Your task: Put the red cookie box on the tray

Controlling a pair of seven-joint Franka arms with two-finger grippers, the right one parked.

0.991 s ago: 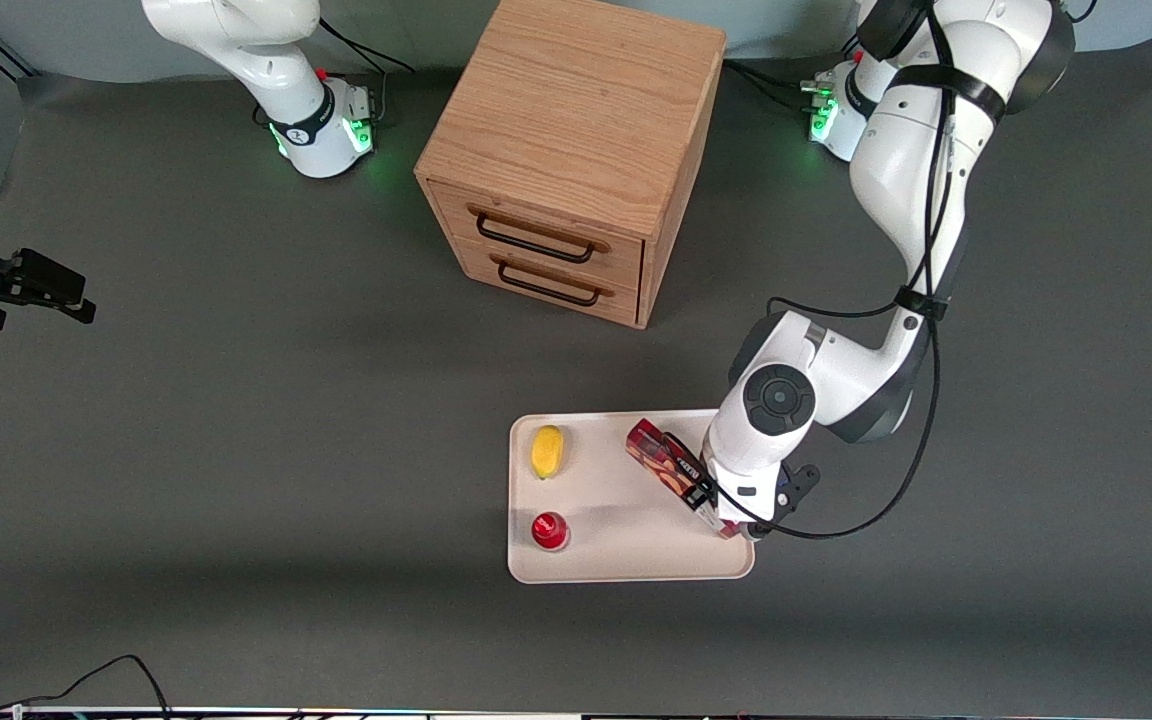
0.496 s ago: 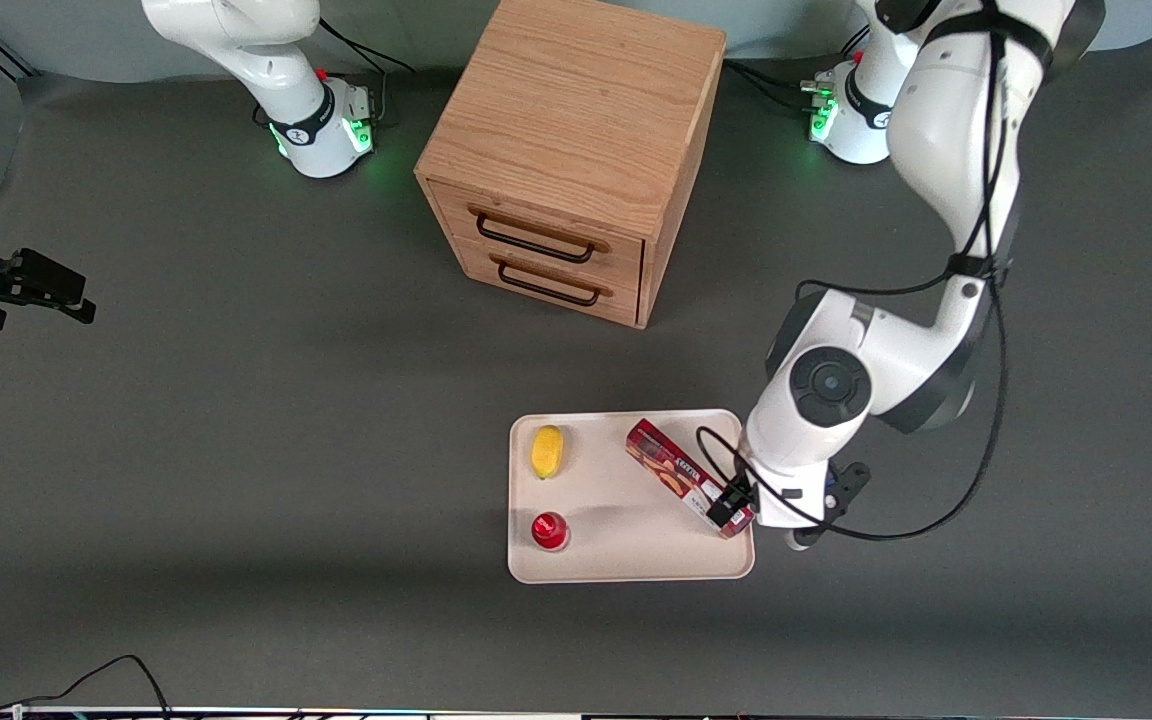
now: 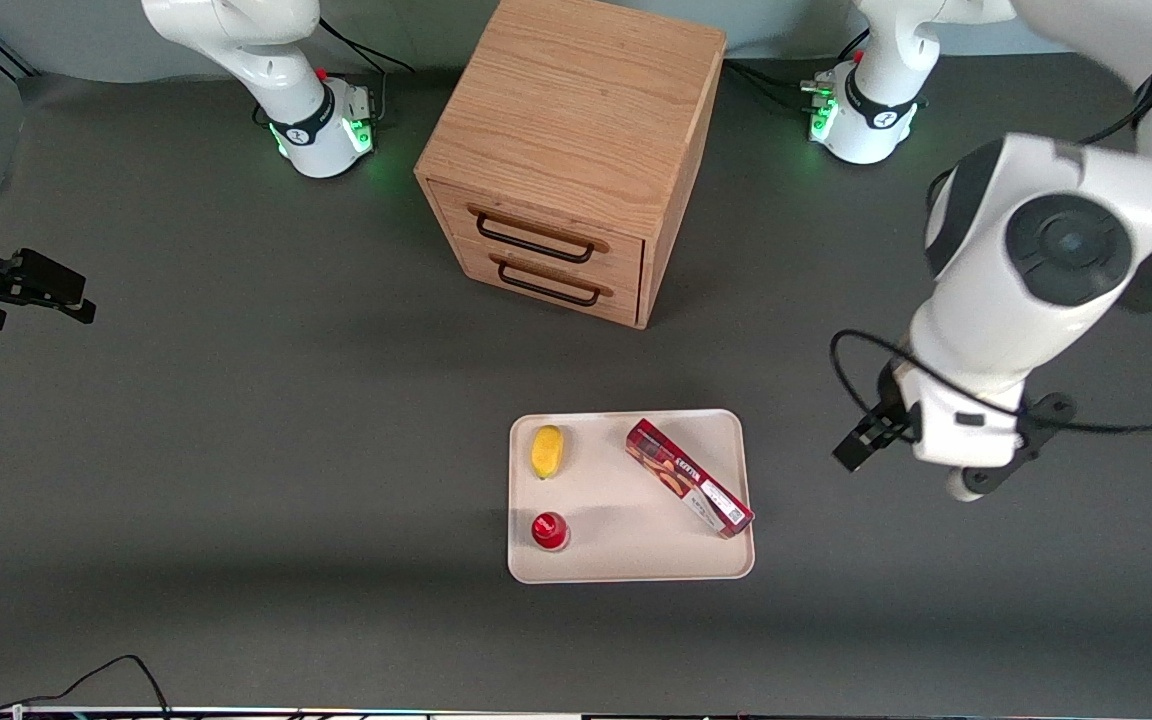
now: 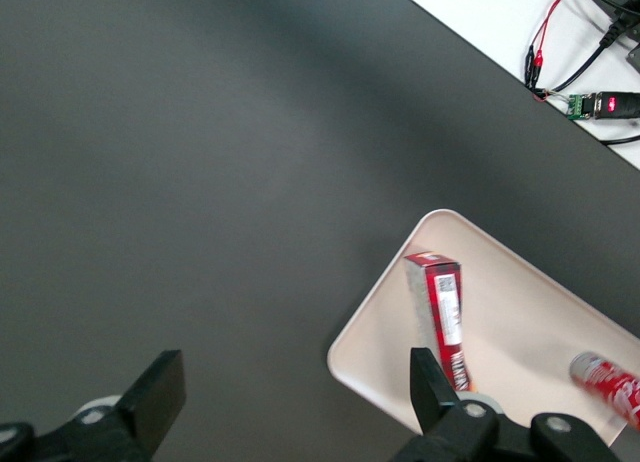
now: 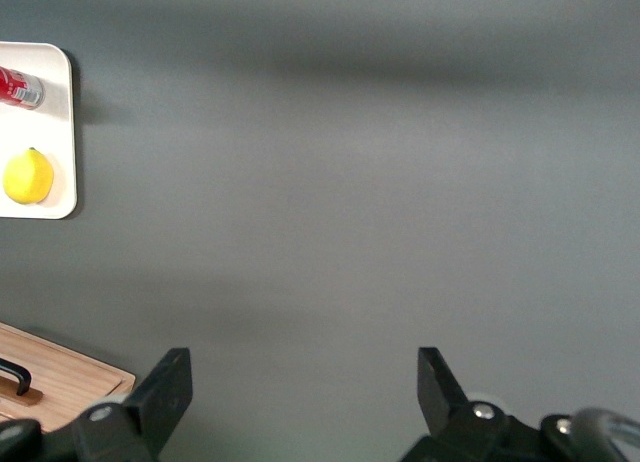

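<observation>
The red cookie box [image 3: 688, 477] lies flat and diagonal on the cream tray [image 3: 616, 520], along the tray's edge toward the working arm's end, its white label end nearer the front camera. My left gripper [image 3: 861, 445] hangs well above the table, off the tray toward the working arm's end, and touches nothing. The left wrist view shows the gripper [image 4: 295, 377] open and empty over bare mat, with the box [image 4: 440, 317] and the tray [image 4: 520, 312] below it and apart from it.
A yellow lemon [image 3: 547, 451] and a small red-capped item [image 3: 549, 530] also sit on the tray, toward the parked arm's end. A wooden two-drawer cabinet [image 3: 576, 150] stands farther from the front camera than the tray. Cables lie at the table edge [image 4: 590, 102].
The gripper has let go of the box, which now rests on the tray. The arm has risen and swung away toward its own end of the table.
</observation>
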